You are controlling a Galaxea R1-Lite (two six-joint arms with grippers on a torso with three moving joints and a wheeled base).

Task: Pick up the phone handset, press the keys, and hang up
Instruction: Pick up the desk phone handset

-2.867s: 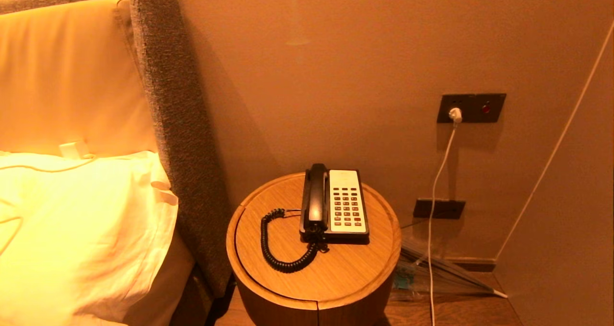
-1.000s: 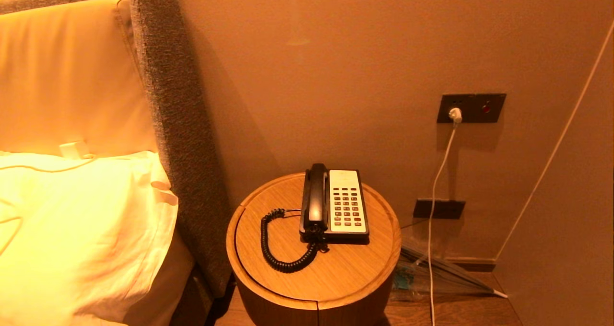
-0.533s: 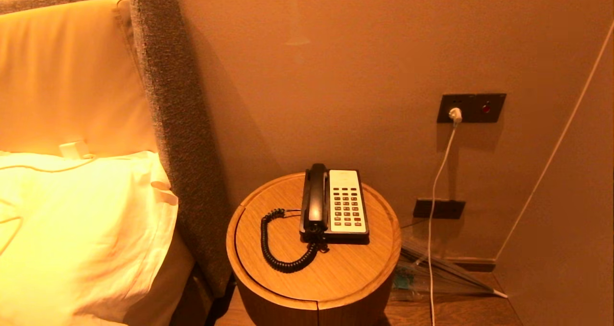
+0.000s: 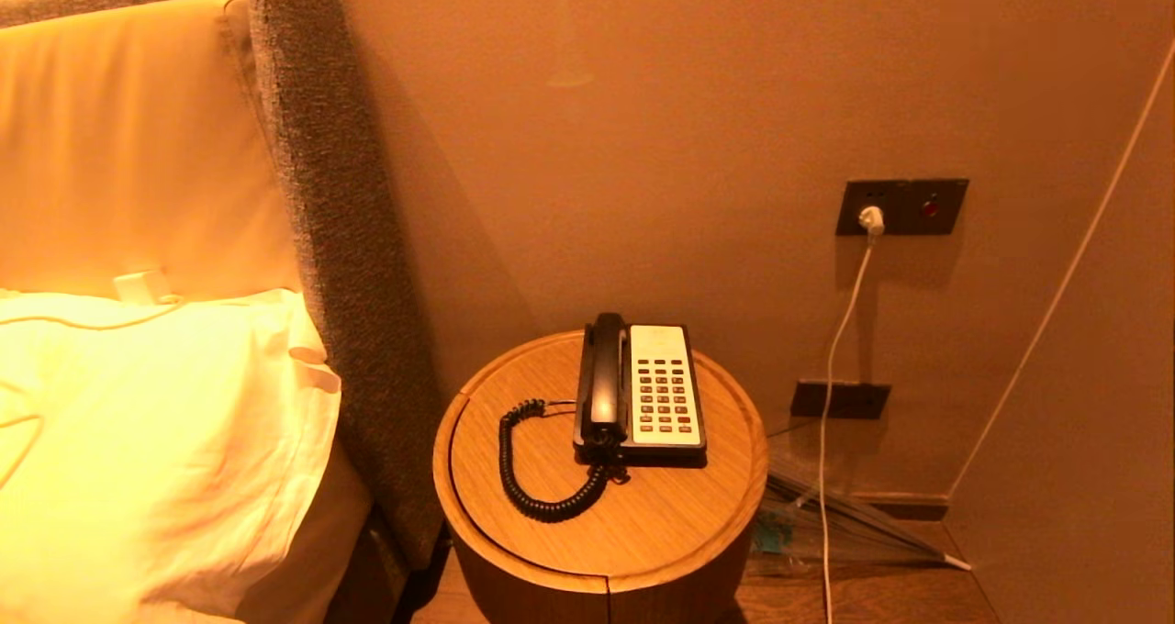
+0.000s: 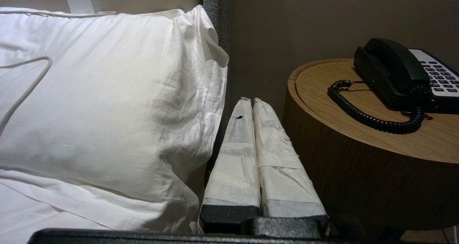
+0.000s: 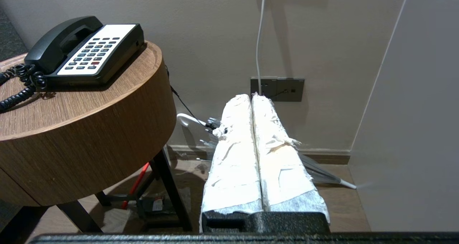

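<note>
Nothing is done yet. The phone handset [image 4: 603, 376] lies in its cradle on the phone base [image 4: 659, 385], centre of the head view, on a round wooden table [image 4: 643, 523]. The left gripper [image 5: 250, 102] and right gripper [image 6: 251, 97] are closed and empty, just above tabletop height.

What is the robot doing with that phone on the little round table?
Nothing yet. The long black plastic phone handset rests in its cradle on the black-and-white phone base, which sits on the round wooden bedside table. Its black coiled cord loops across the tabletop. The left gripper is low beside the white pillow, fingers shut and holding nothing. The right gripper is low on the table's other side, also shut and empty. Neither touches the phone.
</note>
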